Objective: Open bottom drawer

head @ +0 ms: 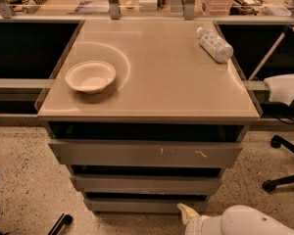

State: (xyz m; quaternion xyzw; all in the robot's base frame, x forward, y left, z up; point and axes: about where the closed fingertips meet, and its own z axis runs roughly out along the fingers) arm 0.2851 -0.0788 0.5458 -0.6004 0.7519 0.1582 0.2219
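Note:
The cabinet has three grey handleless drawer fronts stacked under a tan top. The bottom drawer [137, 205] is the narrowest and lowest, with a flat plain front, and it looks shut. Above it are the mid-sized front [146, 184] and the widest front [144, 153] with white scratch marks. My gripper [186, 212] shows as a cream tip at the end of the white arm [240, 223], low at the frame's bottom edge. It sits just in front of the bottom drawer's right end, near the floor.
A white bowl [90, 76] and a lying plastic bottle [214, 44] rest on the cabinet's top [157, 82]. An office chair [286, 131] stands at the right. A black object [61, 223] lies on the speckled floor at the lower left.

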